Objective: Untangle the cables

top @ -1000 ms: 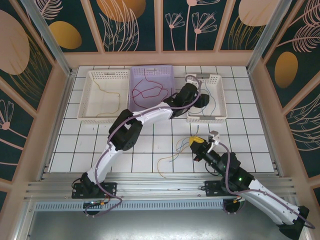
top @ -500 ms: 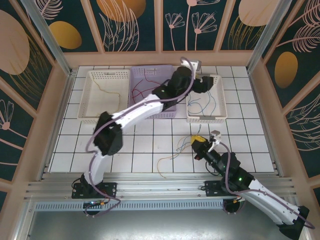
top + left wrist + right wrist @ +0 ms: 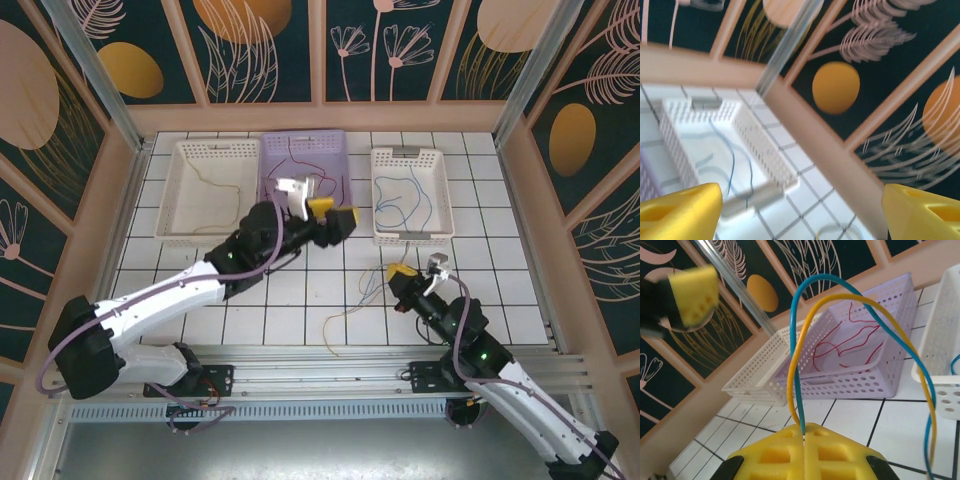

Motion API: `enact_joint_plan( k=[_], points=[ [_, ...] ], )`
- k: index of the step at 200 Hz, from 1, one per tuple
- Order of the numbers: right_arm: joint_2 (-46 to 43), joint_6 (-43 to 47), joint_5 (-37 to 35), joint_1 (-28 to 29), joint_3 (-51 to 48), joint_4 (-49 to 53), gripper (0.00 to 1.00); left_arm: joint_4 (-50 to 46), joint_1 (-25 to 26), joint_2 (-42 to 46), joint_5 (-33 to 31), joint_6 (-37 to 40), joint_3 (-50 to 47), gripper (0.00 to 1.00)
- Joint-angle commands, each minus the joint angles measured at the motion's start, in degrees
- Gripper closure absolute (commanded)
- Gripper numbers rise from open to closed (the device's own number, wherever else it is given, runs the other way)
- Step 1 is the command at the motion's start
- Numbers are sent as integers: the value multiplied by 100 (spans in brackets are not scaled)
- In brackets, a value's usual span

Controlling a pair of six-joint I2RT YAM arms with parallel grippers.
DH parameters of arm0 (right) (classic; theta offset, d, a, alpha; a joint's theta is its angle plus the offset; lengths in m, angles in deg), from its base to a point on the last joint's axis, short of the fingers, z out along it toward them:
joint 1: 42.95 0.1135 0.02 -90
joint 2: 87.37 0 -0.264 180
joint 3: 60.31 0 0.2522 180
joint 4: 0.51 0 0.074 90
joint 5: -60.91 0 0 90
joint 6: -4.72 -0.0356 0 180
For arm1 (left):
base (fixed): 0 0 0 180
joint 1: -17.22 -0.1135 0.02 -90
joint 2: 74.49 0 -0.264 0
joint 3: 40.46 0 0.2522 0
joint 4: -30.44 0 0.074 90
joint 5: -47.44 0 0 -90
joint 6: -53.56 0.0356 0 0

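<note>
The right gripper [image 3: 804,456] has its yellow fingers pressed together, and it pinches two cables between them: a blue cable [image 3: 825,275] and a yellow cable [image 3: 840,295]. Both rise straight from the fingertips, bend over in a high arch and fall down on the gripper's right side. On the table [image 3: 200,290] just beside this gripper, thin loose strands of the same cables [image 3: 350,308] lie on the tiles. Further ahead of the fingers stands a purple basket [image 3: 890,375], and red cables [image 3: 840,345] lie inside it. A white basket [image 3: 755,385] stands touching it on the far side.

The left gripper [image 3: 332,213] hangs above the near edge of the purple basket. Its two yellow fingers [image 3: 680,207] are spread wide with nothing between them. Ahead of it and below is another white basket [image 3: 765,150], and a thin blue cable [image 3: 732,165] lies inside this one.
</note>
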Motion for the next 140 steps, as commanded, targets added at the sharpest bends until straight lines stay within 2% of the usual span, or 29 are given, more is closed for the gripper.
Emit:
enact_joint_plan(
  k=[1,32,73,101,140],
  points=[
    [279,-285,921,-157,238,-414,100,526,233,193,597,-188,-491,19],
    [1022,-461,1693,-196,517,-746,100,1165,528,456,977,-239,-1368,19],
    [1819,-548,2109,-210,929,-847,100,1749,741,667,1309,-357,-2140,19],
    [2143,-643,2486,-251,1024,-1113,100,2248,823,715,1363,-520,-2641,21],
    [2292,-704,2750,-391,1048,-1302,100,2641,837,785,1451,-679,-3070,29]
  ],
)
